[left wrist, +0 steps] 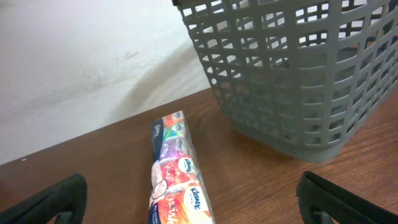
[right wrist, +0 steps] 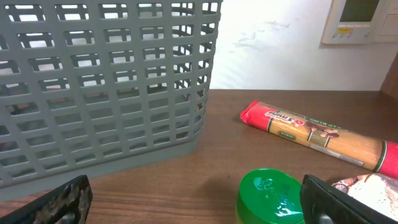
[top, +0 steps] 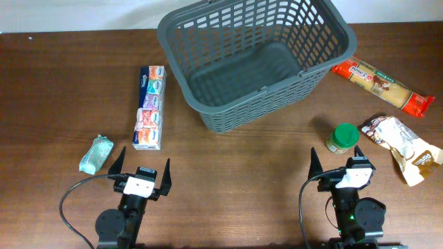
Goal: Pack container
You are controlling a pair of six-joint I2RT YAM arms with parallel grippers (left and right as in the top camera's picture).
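Observation:
The dark grey basket stands empty at the back middle of the table; it also shows in the left wrist view and the right wrist view. A long tissue pack lies left of it, seen ahead of my left gripper. A green-lidded jar stands just ahead of my right gripper, toward its right finger. A red spaghetti pack lies right of the basket. My left gripper and right gripper are both open, empty, near the front edge.
A small teal packet lies at the front left. A brown and white bag lies at the right, beside the jar. A white wall with a control panel is behind the table.

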